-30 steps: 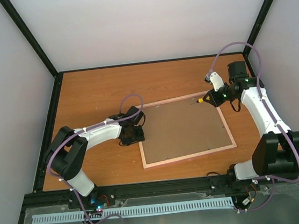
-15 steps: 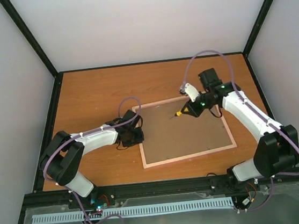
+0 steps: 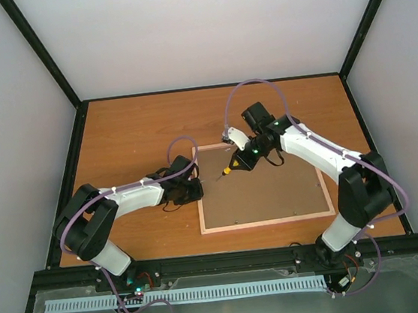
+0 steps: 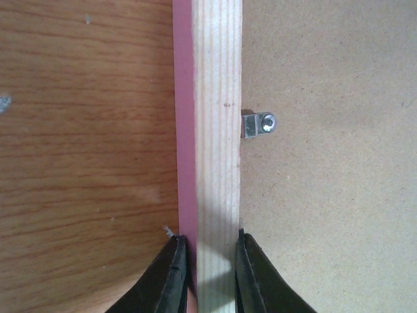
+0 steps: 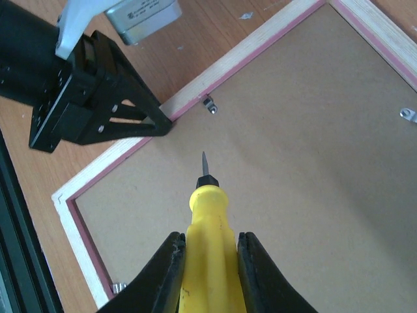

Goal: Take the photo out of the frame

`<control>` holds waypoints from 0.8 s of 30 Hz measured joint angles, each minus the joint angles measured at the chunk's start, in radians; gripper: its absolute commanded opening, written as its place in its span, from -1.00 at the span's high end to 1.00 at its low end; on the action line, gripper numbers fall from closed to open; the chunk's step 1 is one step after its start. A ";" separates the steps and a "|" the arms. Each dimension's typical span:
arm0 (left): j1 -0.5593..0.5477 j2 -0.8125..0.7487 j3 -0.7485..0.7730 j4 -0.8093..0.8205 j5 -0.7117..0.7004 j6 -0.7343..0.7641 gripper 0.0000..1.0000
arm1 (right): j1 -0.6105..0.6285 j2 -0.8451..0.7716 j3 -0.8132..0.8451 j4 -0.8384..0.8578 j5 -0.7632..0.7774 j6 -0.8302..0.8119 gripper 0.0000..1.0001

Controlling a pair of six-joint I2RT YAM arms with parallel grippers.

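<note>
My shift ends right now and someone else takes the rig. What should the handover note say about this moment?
Left end effector: shut on the left rail of the frame.
Right end effector: shut on a yellow-handled screwdriver, tip aimed at the metal clip on that rail, short of it.
Things: frame face down on the table, brown backing board up; the photo is not in view, presumably beneath.
Done: frame gripped, tool in hand.
Left: probably free the clips, lift the board, take out the photo.
</note>
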 measured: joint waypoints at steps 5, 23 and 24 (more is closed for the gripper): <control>0.000 -0.004 -0.009 0.014 0.002 -0.001 0.99 | 0.036 0.079 0.060 0.012 0.000 0.018 0.94; 0.000 -0.011 -0.024 0.036 0.002 -0.008 0.99 | 0.120 0.207 0.135 0.032 0.048 0.051 0.94; 0.000 -0.011 -0.024 0.036 0.002 -0.008 0.98 | 0.120 0.208 0.136 0.037 0.052 0.055 0.95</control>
